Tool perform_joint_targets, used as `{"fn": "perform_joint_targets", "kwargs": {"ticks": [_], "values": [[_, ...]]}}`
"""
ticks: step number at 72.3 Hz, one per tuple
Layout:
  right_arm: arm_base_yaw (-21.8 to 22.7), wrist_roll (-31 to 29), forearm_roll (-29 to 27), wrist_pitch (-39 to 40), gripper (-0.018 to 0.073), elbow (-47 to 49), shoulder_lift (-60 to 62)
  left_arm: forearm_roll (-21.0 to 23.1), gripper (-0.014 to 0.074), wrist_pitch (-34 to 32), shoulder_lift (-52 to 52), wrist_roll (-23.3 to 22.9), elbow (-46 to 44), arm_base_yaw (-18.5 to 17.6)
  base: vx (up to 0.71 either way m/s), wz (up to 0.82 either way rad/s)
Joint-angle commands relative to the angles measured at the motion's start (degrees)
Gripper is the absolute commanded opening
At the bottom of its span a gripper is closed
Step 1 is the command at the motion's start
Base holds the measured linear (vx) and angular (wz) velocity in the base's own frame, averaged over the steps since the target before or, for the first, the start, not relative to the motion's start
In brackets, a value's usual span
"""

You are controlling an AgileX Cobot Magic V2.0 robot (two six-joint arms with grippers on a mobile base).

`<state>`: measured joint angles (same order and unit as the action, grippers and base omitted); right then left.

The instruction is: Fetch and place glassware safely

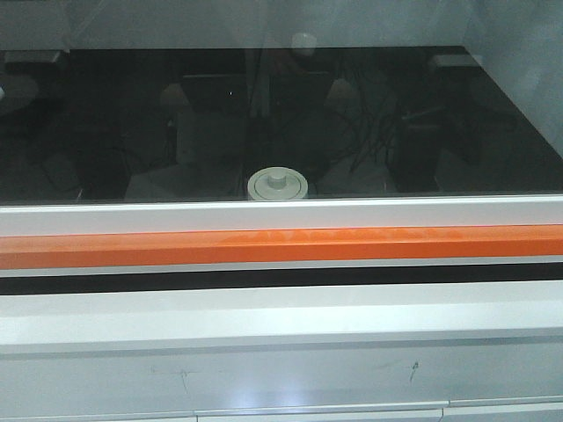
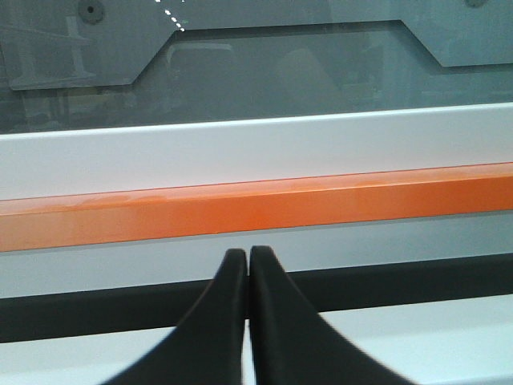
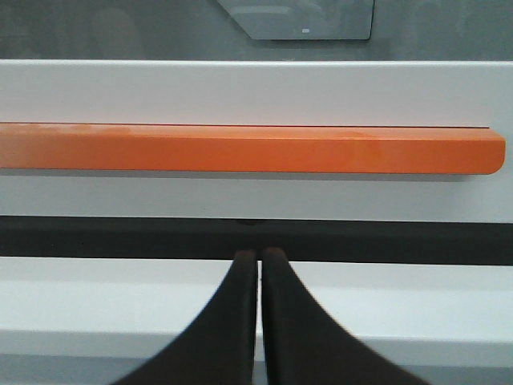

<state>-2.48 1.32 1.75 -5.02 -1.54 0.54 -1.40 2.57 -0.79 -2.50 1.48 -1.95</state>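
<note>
With left fingers (image 2: pixel 231 277) and right fingers (image 3: pixel 240 281) closed empty, reaching for the jar (image 1: pixel 279 185) (behind the sash (image 1: pixel 132 114)) would likely strike glass.

an orange bar (image 1: pixel 281 246) runs below a glass pane (image 1: pixel 422 97).

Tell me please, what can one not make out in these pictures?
Front view: the jar shows only its lid; the white frame hides its body.
Front view: the small white object at the back is too blurred to identify, among reflections.
Wrist views: the jar is outside both; white frame and orange bar fill them.
</note>
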Motion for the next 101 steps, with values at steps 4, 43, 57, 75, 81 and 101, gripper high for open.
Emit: {"fn": "perform_joint_targets", "kwargs": {"ticks": [4,43,57,75,81,101], "values": [[0.1,-0.3,0.3,4.3,-0.0008,-1.1,0.7,0.5,-0.0007,-4.4,-0.6,-0.1,1.7,-0.1,0.0,0.0],[0.1,-0.3,0.3,4.3,-0.0008,-1.1,0.7,0.5,-0.0007,-4.4,-0.6,-0.1,1.7,-0.1,0.0,0.0],[0.1,-0.3,0.3,4.3,-0.0008,-1.1,0.7,0.5,-0.0007,-4.4,-0.6,-0.1,1.7,-0.1,0.0,0.0],[0.1,-0.3,0.3,4.3,-0.0008,-1.1,0.7,0.5,-0.0007,-4.4,-0.6,-0.1,1.7,-0.1,0.0,0.0],[0.1,-0.3,0.3,4.3,-0.0008,-1.1,0.7,0.5,-0.0007,-4.5,-0.6,-0.1,1.7,-0.1,0.0,0.0],[0.1,2.7,-2.9,10.2,-0.0008,0.1,0.7,0.7,-0.0007,-11.4,-0.6,-1.4,0.1,-0.1,0.0,0.0]]}}
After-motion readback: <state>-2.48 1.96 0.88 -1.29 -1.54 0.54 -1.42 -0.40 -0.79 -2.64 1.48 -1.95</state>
